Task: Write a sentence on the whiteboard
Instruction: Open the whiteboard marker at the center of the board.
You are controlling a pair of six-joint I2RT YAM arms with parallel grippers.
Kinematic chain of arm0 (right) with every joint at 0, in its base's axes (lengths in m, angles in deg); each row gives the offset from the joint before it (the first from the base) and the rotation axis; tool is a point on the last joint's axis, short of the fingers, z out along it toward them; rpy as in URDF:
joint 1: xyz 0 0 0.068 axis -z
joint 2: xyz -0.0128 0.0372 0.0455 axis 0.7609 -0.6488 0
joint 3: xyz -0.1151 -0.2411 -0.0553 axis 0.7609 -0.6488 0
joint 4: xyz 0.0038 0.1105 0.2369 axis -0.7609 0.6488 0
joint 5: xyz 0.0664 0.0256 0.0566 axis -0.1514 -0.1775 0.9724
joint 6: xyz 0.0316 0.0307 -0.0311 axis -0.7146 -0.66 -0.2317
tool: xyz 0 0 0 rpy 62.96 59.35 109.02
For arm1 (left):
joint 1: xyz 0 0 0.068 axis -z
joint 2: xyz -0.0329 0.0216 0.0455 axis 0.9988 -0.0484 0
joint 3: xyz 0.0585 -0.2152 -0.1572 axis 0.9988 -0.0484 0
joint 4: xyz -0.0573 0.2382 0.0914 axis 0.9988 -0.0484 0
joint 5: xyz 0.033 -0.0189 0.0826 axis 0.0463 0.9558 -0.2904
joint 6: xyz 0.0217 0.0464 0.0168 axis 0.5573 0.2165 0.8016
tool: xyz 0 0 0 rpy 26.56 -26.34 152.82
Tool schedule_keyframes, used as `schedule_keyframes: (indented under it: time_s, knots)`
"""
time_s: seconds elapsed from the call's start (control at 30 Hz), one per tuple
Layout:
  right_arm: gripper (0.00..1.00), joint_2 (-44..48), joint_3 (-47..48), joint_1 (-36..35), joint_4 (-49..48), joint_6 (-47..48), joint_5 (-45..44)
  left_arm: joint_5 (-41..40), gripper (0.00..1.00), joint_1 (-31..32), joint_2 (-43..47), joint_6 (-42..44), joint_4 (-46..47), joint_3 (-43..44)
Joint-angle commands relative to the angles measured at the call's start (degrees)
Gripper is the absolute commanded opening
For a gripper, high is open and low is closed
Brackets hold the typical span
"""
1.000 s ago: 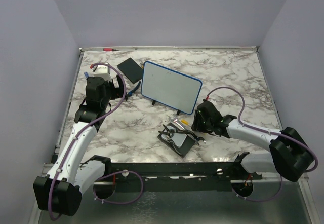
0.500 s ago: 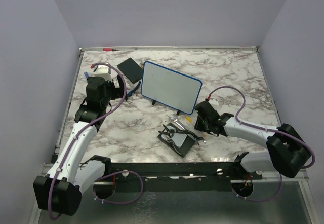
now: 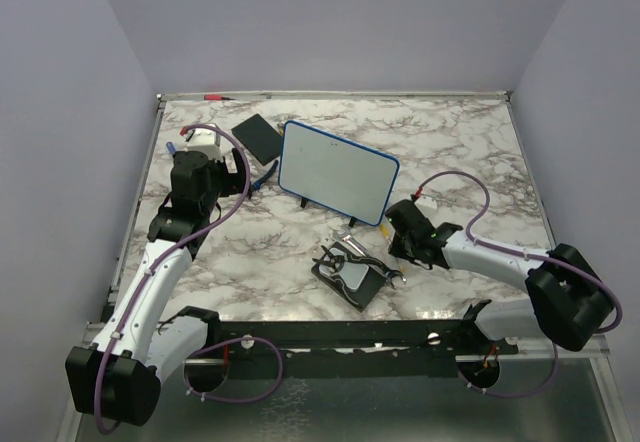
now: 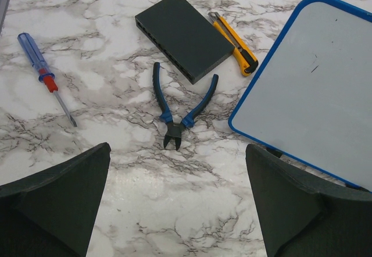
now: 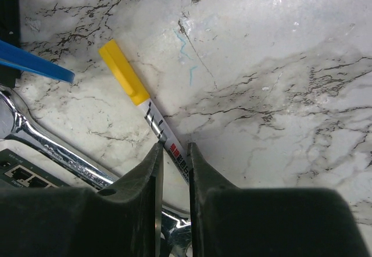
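Your right gripper (image 5: 174, 149) is low over the marble table (image 3: 470, 152) with its two fingers set against the white barrel of a marker (image 5: 152, 119). The wrist view shows the barrel pinched between them while the pen lies flat on the surface, its yellow cap at the end away from the fingers; the rear of the pen is hidden under the fingers, and the print on the barrel is too small to read. Just beside it a silver wrench (image 5: 40, 138) runs out of the picture, and a grey device with ports (image 5: 20, 175) is cut off at the lower left corner.

Your left gripper (image 4: 175, 152) hangs wide open with nothing between its fingers; only the two dark fingertips show, at the bottom corners of its view.

The whiteboard (image 3: 338, 172) stands tilted on its small black feet in the middle of the table, between the two arms, with its near right corner close to the right gripper. The left wrist view cuts off its right side; its face shows a few tiny dark specks, and you cannot make out any writing on it from either view.

Off its left edge lie blue-handled cutters (image 4: 180, 109), a yellow utility knife (image 4: 235, 42) and a black box (image 4: 183, 36); a screwdriver (image 4: 40, 71) lies farther left. From overhead these are partly hidden by the left arm.
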Motion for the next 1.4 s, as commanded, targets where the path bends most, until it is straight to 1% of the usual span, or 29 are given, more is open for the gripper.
schedule_keyframes:
  time_s: [0.0, 0.17, 0.3, 0.43, 0.57, 0.67, 0.83, 0.93, 0.97, 1.0, 1.17, 1.27, 1.37]
  knots:
    - [0.21, -3.0, -1.6, -0.1, 8.3, -0.7, -0.1, 1.1, 0.99, 0.4, 0.2, 0.6, 1.2, -0.6]
    - [0.32, -0.1, -0.1, -0.2, 12.9, 0.5, -0.5, 1.3, 0.99, 0.5, 0.3, 0.6, 1.1, -0.6]
    - [0.38, 1.1, 0.2, -0.9, 15.5, -0.1, 0.5, 1.4, 0.99, 0.6, 0.3, 0.5, 1.1, -0.6]
    - [0.39, 0.5, 0.4, -1.9, 17.2, -0.9, 0.4, 1.5, 0.99, 0.7, 0.3, 0.5, 1.2, -0.6]
    - [0.39, -0.8, 1.0, -2.6, 17.4, -0.8, -0.2, 1.5, 0.99, 0.9, 0.3, 0.6, 1.2, -0.6]
    - [0.36, -1.9, 1.3, -2.9, 16.5, -0.5, -0.6, 1.4, 0.99, 1.0, 0.4, 0.5, 1.2, -0.6]
    - [0.23, -3.5, 1.1, -3.1, 15.9, -1.1, -2.2, 1.3, 0.99, 1.1, 0.1, 0.5, 1.2, -0.6]
    - [0.1, -2.8, 0.5, -3.0, 14.5, -0.9, -1.8, 2.2, 0.99, 1.2, -0.5, 0.6, 1.6, -0.8]
    - [0.05, -2.2, 0.4, -3.1, 14.5, -1.0, -1.9, 3.9, 0.99, 1.2, -0.6, 1.2, 1.7, -0.9]
    - [0.01, -1.2, 0.5, -3.1, 14.8, -1.1, -2.1, 5.6, 0.99, 1.4, -0.6, 1.9, 1.9, -1.1]
    - [0.01, 7.1, 2.4, -3.1, 20.3, -1.0, -3.4, 12.8, 0.99, 2.7, -0.3, 3.9, 4.3, -2.7]
    - [0.01, 13.3, 3.8, -3.1, 24.5, 0.4, 0.4, 16.5, 0.99, 4.5, -0.2, 4.8, 5.3, -3.2]
    - [0.01, 18.4, 6.5, -3.0, 31.5, 0.4, 3.7, 19.8, 0.99, 7.4, 0.2, 6.3, 6.2, -3.7]
